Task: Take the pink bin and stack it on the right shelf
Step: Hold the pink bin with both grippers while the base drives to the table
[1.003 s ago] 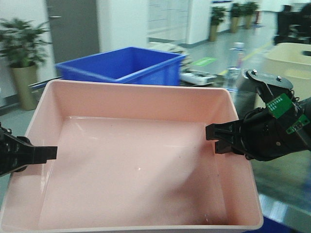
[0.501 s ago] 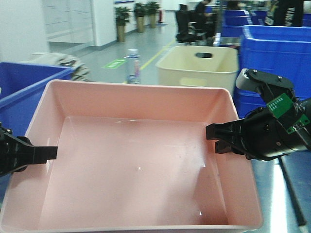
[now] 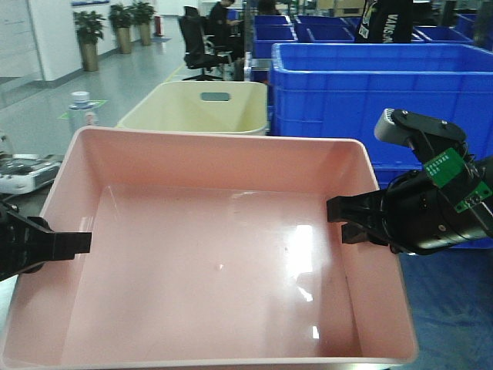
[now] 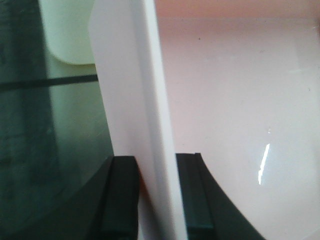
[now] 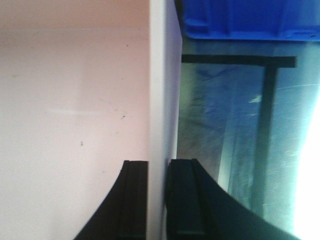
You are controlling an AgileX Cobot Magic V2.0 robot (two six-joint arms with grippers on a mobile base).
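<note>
- The left gripper (image 3: pixel 65 245) sits at the left wall of the pink bin (image 3: pixel 216 254). In the left wrist view its two dark fingers (image 4: pixel 120 197) straddle that wall, one outside and one inside. They are pressed against it with only the wall's thickness between them.
- The bin is held between the two arms, open side up and roughly level. Its long side seems to run from one gripper to the other, so both arms are equally near and share the load.
- The right gripper (image 3: pixel 347 220) pinches the right wall the same way, its fingers (image 5: pixel 135 200) narrowly parted around the rim.
- Beyond the bin stand a cream bin (image 3: pixel 192 108) and blue crates (image 3: pixel 370 85).
- Below the right wall lies a dark glossy surface (image 5: pixel 230 150), probably the shelf. The bin looks clear of it, so the next move is likely down and rightward.
</note>
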